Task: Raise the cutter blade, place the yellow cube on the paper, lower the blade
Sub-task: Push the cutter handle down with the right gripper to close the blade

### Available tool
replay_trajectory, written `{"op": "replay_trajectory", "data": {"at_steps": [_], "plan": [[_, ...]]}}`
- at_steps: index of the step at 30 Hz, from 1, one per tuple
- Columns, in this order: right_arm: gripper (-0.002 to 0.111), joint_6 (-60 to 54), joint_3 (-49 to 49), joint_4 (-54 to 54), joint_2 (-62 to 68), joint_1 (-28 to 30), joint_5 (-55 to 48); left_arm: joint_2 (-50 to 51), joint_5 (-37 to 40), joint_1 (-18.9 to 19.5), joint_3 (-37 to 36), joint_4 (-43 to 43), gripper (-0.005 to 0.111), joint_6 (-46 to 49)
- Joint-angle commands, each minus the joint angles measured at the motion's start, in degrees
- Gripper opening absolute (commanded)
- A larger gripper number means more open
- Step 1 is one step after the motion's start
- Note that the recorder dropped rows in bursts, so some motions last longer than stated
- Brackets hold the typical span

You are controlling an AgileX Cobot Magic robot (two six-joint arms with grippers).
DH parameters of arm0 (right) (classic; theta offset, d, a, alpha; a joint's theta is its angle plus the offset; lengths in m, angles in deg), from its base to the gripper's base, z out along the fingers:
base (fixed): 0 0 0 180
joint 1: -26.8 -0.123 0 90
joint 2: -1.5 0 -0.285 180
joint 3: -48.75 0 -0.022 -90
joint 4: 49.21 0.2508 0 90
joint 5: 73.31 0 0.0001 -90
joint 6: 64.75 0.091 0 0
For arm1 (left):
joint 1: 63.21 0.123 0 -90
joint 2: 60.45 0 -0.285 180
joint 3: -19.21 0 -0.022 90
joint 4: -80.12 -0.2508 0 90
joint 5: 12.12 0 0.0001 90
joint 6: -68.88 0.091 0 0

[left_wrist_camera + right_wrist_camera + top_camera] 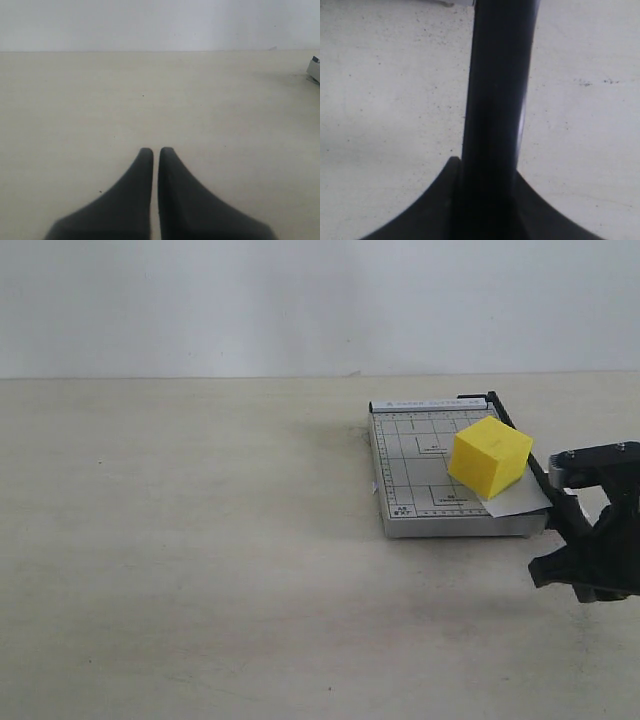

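The yellow cube (pixel 489 454) sits on the white paper (pixel 520 502), at the right side of the grey gridded trimmer board (pixel 415 465). The black cutter blade (pixel 540 472) runs low along the board's right edge, from the far hinge toward me. My right gripper (pixel 575 530) is shut on the blade's thick handle end, just off the board's near right corner. In the right wrist view the handle (pixel 500 75) fills the gap of the right gripper (pixel 487 167). My left gripper (pixel 156 150) is shut and empty over bare table, outside the exterior view.
The trimmer stands on a pale tabletop (pixel 200 540) that stretches bare to its left and front. A white wall rises behind the table. A corner of the trimmer (pixel 315 70) shows at the edge of the left wrist view.
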Motion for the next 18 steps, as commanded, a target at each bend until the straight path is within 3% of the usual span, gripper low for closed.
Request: {"op": "replay_trajectory", "data": {"at_steps": [1, 2, 6, 8, 18], "plan": [[0.000, -1.48, -1.47, -0.40, -5.12, -0.01, -6.77, -0.17, -2.13, 0.09, 0.06, 0.57, 0.004, -0.25], [0.002, -1.48, -1.47, -0.40, -6.37, -0.01, -6.46, -0.17, -2.13, 0.09, 0.06, 0.57, 0.004, -0.25], [0.045, -1.48, -1.37, -0.40, -13.18, -0.01, -5.62, -0.17, -2.10, 0.09, 0.06, 0.57, 0.004, -0.12], [0.057, -1.48, -1.37, -0.40, -14.27, -0.01, -6.73, -0.17, -2.10, 0.09, 0.06, 0.57, 0.004, -0.12], [0.057, -1.48, -1.37, -0.16, -14.41, -0.01, -8.37, -0.17, -2.10, 0.09, 0.06, 0.57, 0.004, -0.12]]}}
